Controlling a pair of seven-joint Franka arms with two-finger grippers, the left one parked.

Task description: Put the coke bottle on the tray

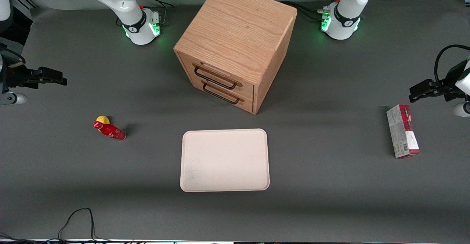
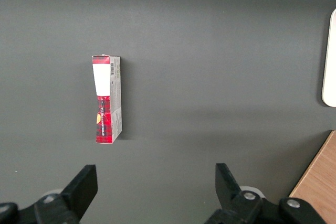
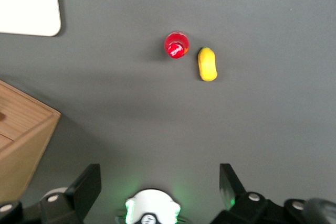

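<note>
Overhead, coke bottle (image 3: 176, 45) shows its cap and red body, pincer (image 3: 157, 184) wide open, empty.

The coke bottle (image 3: 176, 45) shows its red cap and part of its body from above in the right wrist view, its label hidden; the tray (image 3: 29, 3) is cut by that picture's edge; the cabinet (image 3: 21, 140) too; the gripper (image 3: 157, 190) shows only spread finger bases.
</note>
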